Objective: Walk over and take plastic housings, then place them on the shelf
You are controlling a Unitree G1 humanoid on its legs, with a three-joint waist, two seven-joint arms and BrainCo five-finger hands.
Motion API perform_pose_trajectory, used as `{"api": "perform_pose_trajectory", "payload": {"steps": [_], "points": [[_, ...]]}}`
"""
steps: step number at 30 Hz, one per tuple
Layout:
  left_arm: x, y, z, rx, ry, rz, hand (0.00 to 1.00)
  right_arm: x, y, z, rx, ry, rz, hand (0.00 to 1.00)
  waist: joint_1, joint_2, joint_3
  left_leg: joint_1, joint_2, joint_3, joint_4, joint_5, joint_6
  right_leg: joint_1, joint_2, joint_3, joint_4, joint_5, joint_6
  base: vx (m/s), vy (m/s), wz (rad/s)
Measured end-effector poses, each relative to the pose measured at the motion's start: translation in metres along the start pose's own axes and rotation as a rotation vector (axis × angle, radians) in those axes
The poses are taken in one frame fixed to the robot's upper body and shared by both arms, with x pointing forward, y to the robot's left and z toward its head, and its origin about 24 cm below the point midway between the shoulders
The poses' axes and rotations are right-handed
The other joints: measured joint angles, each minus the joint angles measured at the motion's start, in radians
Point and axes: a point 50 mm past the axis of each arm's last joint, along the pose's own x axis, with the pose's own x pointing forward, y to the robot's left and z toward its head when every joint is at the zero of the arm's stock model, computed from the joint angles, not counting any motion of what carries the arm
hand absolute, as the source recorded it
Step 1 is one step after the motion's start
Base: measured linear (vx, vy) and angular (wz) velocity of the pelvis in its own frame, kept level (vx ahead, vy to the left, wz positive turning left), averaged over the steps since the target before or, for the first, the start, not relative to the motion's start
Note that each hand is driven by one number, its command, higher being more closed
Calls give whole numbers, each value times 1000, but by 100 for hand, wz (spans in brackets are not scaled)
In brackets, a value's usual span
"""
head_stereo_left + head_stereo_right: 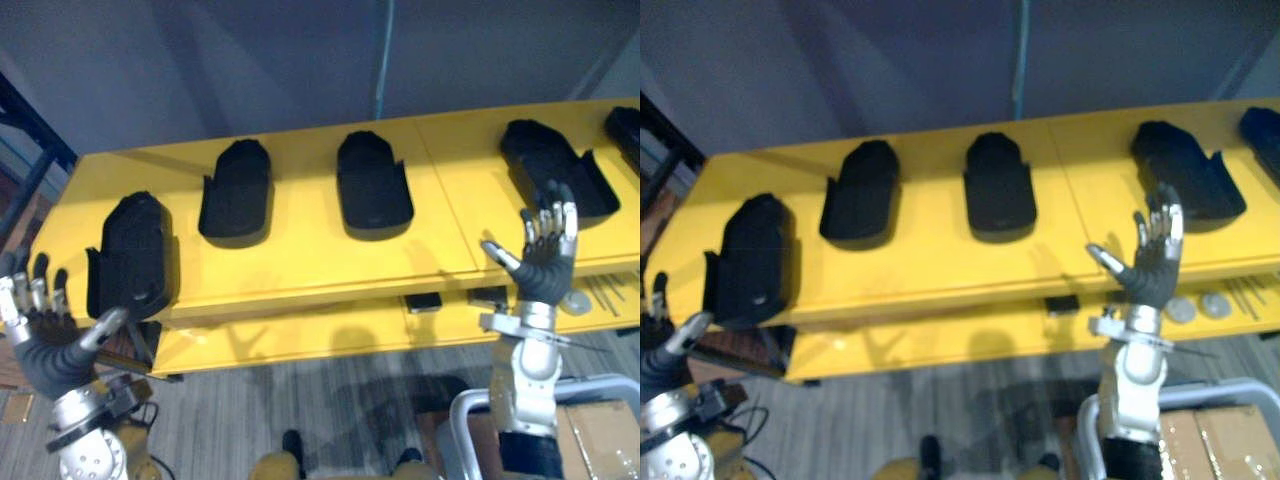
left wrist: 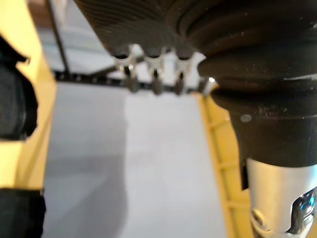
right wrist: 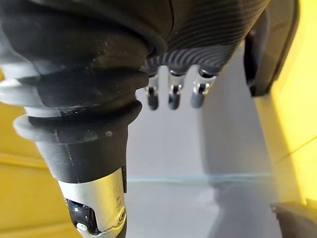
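Left robot hand [image 1: 47, 352], right robot hand [image 1: 545, 268]: spread, empty (right wrist view: black housing [image 3: 273, 47] past fingers [image 3: 171, 99]).

Rightmost plastic housing [image 1: 627, 128] is running off the right edge, the left hand [image 1: 655, 362] is being clipped by the right eye view's left edge, the lower shelf [image 1: 300, 345] is sitting mostly hidden beneath the yellow surface [image 1: 300, 255], and small dark items [image 1: 424, 301] on it are reading too small to identify.

You see five black plastic housings [image 1: 373, 180] lying flat and apart in a row on the yellow shelf [image 1: 300, 250], the leftmost housing [image 1: 135, 255] nearest its front edge.
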Motion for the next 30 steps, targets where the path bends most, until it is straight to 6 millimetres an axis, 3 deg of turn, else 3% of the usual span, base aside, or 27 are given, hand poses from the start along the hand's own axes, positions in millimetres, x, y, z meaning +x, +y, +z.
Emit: {"api": "perform_pose_trajectory", "payload": {"steps": [6, 10, 11, 12, 14, 15, 17, 19, 20, 23, 24, 25, 26, 27, 28, 29, 30], "points": [[0, -17, -10, -63, 65, -39, 0, -19, -6, -3, -12, 52, -77, 0, -30, 3, -4, -13, -18, -84, -27, 14, 8, 38, 6, 33, 0, -32, -36, -7, 26, 41], [-9, -20, -18, -70, 129, -49, 0, -22, -3, -6, -3, 77, -67, 0, -21, 4, -6, -14, -14, -87, -7, 16, 6, 42, 12, 78, 10, -53, -14, 17, -14, 14], [-11, -19, -20, -72, 140, -38, 0, -22, -3, -8, -2, 84, -71, 0, -21, -2, -2, -44, -7, -85, 80, -15, 31, 47, 6, 86, 15, -68, -11, 6, -2, 16], [-11, -18, -23, -73, 148, -24, 0, -23, -4, -12, -4, 100, -72, 0, -20, -10, 13, -116, 4, -80, 266, -72, 59, 57, 3, 103, 32, -90, -17, -23, 7, 13], [-12, -16, -27, -65, 165, -1, 0, -21, -1, -17, -7, 113, -64, 0, -7, -8, 51, -196, 40, -89, 528, -100, 62, 81, 6, 138, 73, -121, 2, -96, 17, -32], [-17, -11, -31, -48, 194, 21, 0, -20, 0, -16, -13, 102, -48, 0, 6, 1, 55, -207, 59, -88, 593, -100, 61, 80, 3, 173, 94, -146, 2, -114, 25, -60], [-21, -6, -35, -33, 222, 41, 0, -17, -2, -11, -22, 62, -41, 0, 1, -11, 45, -188, 51, -84, 572, -99, 65, 60, -29, 191, 118, -155, 0, -25, 92, -46], [-20, -6, -33, -49, 190, 58, 0, -12, -4, -7, -18, 35, -49, 0, -9, -5, 44, -187, 111, -87, 597, -116, 82, 23, -42, 223, 148, -145, 10, 4, 118, -41], [-19, -7, -32, -59, 172, 66, 0, -11, -6, -6, -22, 27, -49, 0, -19, -7, 44, -172, 145, -117, 587, -113, 77, 7, -62, 246, 165, -142, 15, 13, 181, -44], [-14, -10, -28, -79, 115, 80, 0, -10, -7, -4, 10, 12, -63, 0, -32, 7, 38, -138, 186, -209, 536, -77, 21, -51, -98, 318, 209, -131, 60, 24, 298, -39], [-10, -13, -27, -82, 94, 81, 0, -10, -8, -5, 11, 14, -86, 0, -45, 17, 37, -111, 196, -194, 512, -125, -67, -48, -115, 326, 220, -125, 91, 7, 584, 8], [-2, -18, -25, -89, 61, 63, 0, -11, -10, -5, 15, 15, -132, 0, -64, 19, 36, -85, 196, -122, 511, -222, -126, -12, -136, 316, 209, -105, 122, -1, 609, 41], [2, -21, -25, -83, 46, 47, 0, -12, -12, -5, 13, 13, -164, 0, -75, 14, 38, -84, 191, -92, 521, -265, -135, 8, -152, 308, 201, -92, 131, -38, 544, 75], [13, -30, -24, -74, 10, -2, 0, -14, -15, -5, 4, 18, -211, 0, -75, -13, 49, -86, 164, -75, 545, -325, -124, 28, -186, 308, 193, -50, 127, -71, 528, 50], [22, -34, -22, -36, -16, -48, 0, -16, -13, -8, 7, 37, -233, 0, -53, -34, 66, -91, 132, -63, 573, -339, -98, 21, -210, 328, 189, 30, 106, -94, 539, 29], [23, -34, -22, -18, -19, -63, 0, -17, -12, -8, -2, 41, -239, 0, -48, -34, 66, -99, 124, -61, 581, -346, -84, 11, -213, 330, 186, 83, 98, -100, 539, -2], [26, -30, -18, 46, -35, -80, 0, -19, -11, -8, -3, 43, -250, 0, -42, -32, 66, -106, 118, -47, 574, -353, -59, -13, -216, 326, 173, 190, 52, -91, 491, -26]]}}
